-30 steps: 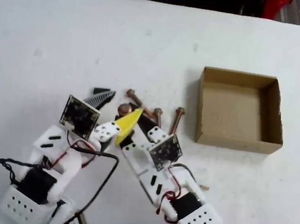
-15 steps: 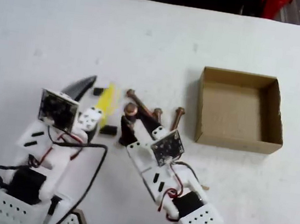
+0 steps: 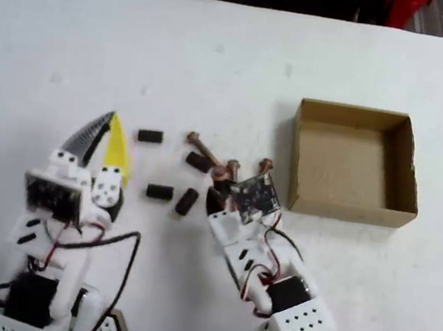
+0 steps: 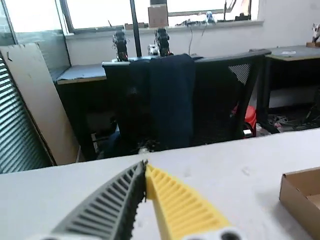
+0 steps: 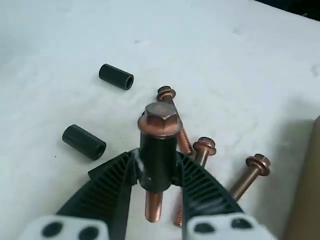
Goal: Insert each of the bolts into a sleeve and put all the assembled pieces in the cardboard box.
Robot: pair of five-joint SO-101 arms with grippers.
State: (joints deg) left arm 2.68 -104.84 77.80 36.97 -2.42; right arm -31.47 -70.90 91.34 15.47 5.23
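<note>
From above, the left gripper (image 3: 112, 118) is hovering beside loose sleeves (image 3: 150, 136) and bolts (image 3: 232, 167), left of the cardboard box (image 3: 350, 209). In the left wrist view, its fingers (image 4: 175, 200) are pressing together, holding nothing. In the right wrist view, the right gripper (image 5: 157, 159) is clamping an upright bolted sleeve (image 5: 158, 145).
</note>
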